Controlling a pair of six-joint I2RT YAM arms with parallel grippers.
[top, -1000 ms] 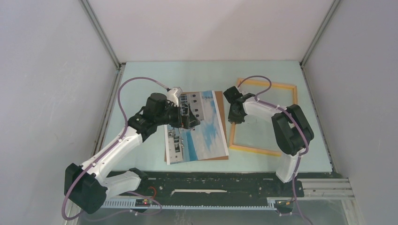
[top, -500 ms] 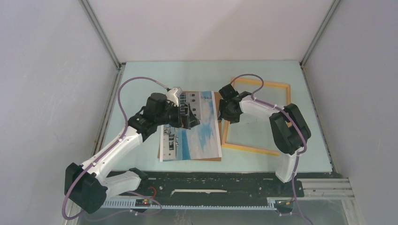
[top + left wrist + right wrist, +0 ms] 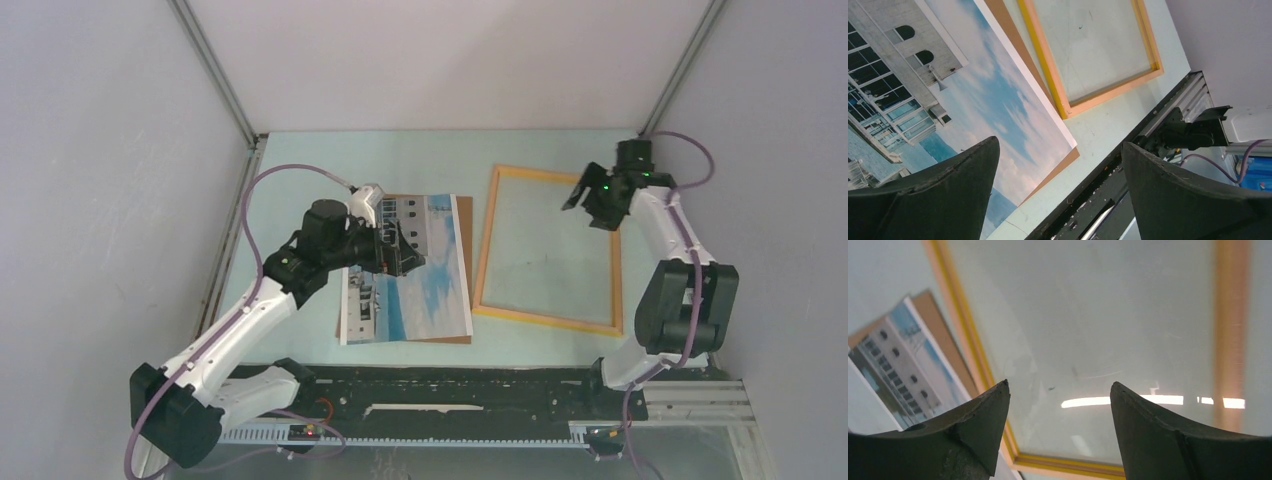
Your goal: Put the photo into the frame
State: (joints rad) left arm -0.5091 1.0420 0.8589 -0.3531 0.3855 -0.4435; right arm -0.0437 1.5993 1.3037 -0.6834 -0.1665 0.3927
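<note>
Lying flat: glossy paper photo (image 3: 435, 285) on brown board (image 3: 465, 212); thin yellow rectangular frame (image 3: 484, 250) at 3 o'clock. Left gripper (image 3: 408, 252), right gripper (image 3: 1059, 384) agape, empty.

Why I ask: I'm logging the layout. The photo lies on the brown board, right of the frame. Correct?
Not quite. The photo does lie on the brown board, but left of the frame, not right, as the top external view shows.
</note>
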